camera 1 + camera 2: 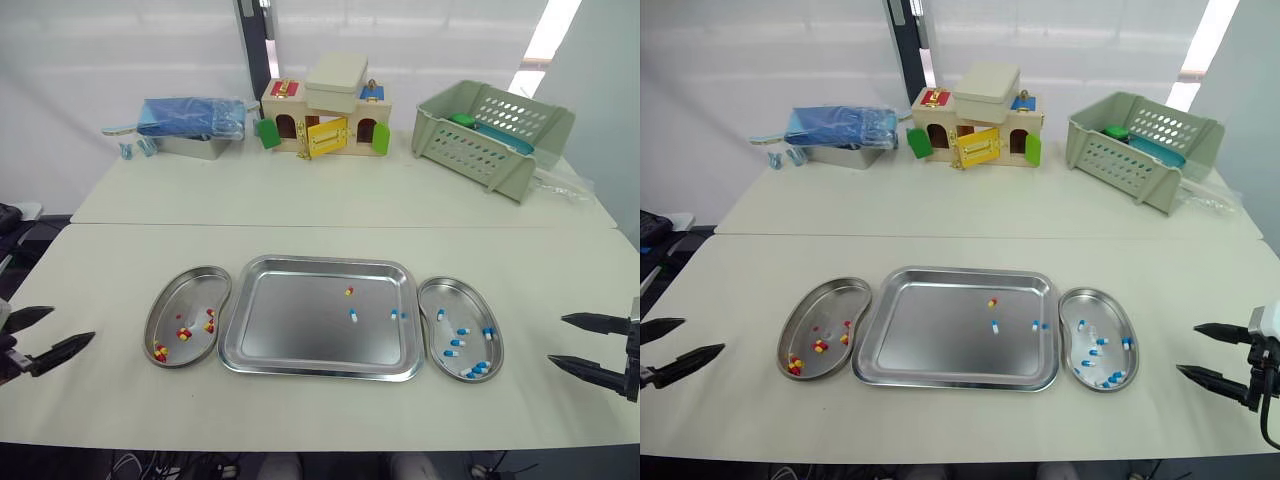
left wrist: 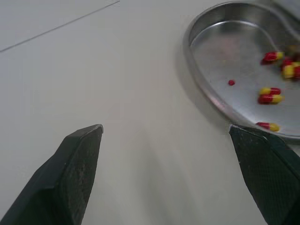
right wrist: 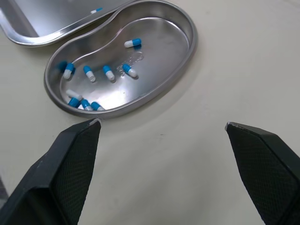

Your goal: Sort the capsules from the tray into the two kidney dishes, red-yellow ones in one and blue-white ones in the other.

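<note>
A steel tray (image 1: pixel 300 330) lies at the table's middle with one red-yellow capsule (image 1: pixel 349 291) and two blue-white capsules (image 1: pixel 353 315) (image 1: pixel 393 314) in it. The left kidney dish (image 1: pixel 175 300) holds several red-yellow capsules (image 2: pixel 271 95). The right kidney dish (image 1: pixel 470 300) holds several blue-white capsules (image 3: pixel 108 72). My left gripper (image 1: pixel 45 338) stands open over bare table, well left of the left dish. My right gripper (image 1: pixel 572 342) stands open to the right of the right dish. Neither holds anything.
Across the table's seam at the back stand a blue-wrapped metal box (image 1: pixel 192 124), a toy wooden house (image 1: pixel 322 115) with a tin on top, and a green basket (image 1: pixel 490 130). The table's front edge runs just below both grippers.
</note>
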Robot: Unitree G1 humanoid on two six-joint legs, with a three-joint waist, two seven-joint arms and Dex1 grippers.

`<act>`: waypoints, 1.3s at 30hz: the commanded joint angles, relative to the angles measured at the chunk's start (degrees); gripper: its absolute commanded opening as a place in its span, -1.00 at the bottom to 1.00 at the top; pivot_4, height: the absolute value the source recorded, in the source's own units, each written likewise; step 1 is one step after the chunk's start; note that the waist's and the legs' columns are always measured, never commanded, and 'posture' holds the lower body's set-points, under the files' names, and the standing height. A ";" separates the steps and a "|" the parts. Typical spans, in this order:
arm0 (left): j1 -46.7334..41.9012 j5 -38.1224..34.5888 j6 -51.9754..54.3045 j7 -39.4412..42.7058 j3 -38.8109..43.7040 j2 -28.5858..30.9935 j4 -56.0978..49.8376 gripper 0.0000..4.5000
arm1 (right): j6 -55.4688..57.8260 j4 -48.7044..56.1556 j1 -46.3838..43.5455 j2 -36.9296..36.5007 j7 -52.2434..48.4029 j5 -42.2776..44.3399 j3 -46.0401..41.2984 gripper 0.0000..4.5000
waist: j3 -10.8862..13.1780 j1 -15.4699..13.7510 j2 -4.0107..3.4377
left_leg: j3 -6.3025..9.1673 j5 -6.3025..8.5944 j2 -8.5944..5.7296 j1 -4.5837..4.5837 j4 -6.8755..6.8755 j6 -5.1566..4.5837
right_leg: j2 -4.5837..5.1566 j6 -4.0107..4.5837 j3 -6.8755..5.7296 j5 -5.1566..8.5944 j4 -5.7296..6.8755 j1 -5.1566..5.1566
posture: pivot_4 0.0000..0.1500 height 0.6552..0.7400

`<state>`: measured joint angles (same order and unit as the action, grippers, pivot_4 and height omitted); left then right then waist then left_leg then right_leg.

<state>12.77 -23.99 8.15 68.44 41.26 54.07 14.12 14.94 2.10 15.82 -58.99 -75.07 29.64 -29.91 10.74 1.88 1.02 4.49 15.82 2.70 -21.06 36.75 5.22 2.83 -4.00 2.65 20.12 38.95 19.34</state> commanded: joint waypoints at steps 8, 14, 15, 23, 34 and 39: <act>17.77 -15.13 -7.06 5.95 -3.18 -20.42 -36.59 0.98 | 7.30 8.93 -2.23 -1.59 -1.73 3.45 0.17 1.00 | 0.00 -0.03 0.01 | -0.05 0.00 0.00 0.03 0.04 0.01 | 0.00 -0.01 0.06 0.00 -0.04 -0.06 | 1.00 1.00; 24.07 -13.90 -19.68 9.97 -12.10 -34.27 -38.77 0.98 | 12.25 15.61 -3.98 -0.78 0.84 6.21 1.10 1.00 | -0.02 -0.08 0.03 | -0.03 0.01 -0.03 0.03 0.11 0.01 | -0.01 -0.02 0.07 -0.01 -0.07 -0.11 | 1.00 1.00; 23.82 -13.70 -22.51 10.48 -13.06 -36.11 -37.49 0.98 | 13.05 16.54 -4.11 -0.97 1.21 6.41 1.26 1.00 | -0.02 -0.11 0.04 | -0.04 0.01 -0.04 0.03 0.11 0.01 | -0.01 -0.02 0.08 -0.01 -0.08 -0.12 | 1.00 1.00; 21.65 -13.68 -35.02 12.28 -18.69 -41.41 -27.57 0.98 | 22.62 27.01 -12.92 -1.06 10.68 10.01 8.86 1.00 | -0.04 0.16 -0.09 | -0.06 0.03 -0.08 -0.06 0.13 -0.03 | 0.00 -0.10 0.15 -0.06 -0.25 -0.07 | 1.00 1.00; 21.58 -15.15 -39.41 8.88 -23.95 -40.66 -25.54 0.98 | 43.04 34.83 -33.64 11.49 36.19 8.54 32.62 1.00 | -0.11 0.43 -0.23 | -0.06 0.10 -0.15 -0.90 0.23 -0.15 | 0.08 -0.28 0.15 -0.19 -0.43 0.68 | 1.00 1.00; 22.04 -15.92 -40.26 8.46 -25.34 -40.41 -25.63 0.98 | 48.11 32.87 -39.53 22.09 45.96 3.79 41.81 1.00 | -0.13 0.65 -0.26 | -0.06 0.10 -0.15 -0.99 0.22 -0.16 | 0.07 -0.27 0.19 -0.18 -0.34 0.87 | 1.00 1.00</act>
<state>34.26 -38.84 -30.82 77.11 16.22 14.38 -10.57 62.16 33.93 -22.76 -37.47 -31.41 34.64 10.74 10.61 2.53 0.75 4.43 15.92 2.54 -22.05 36.97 5.06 2.91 -4.27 2.84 19.94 38.62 20.21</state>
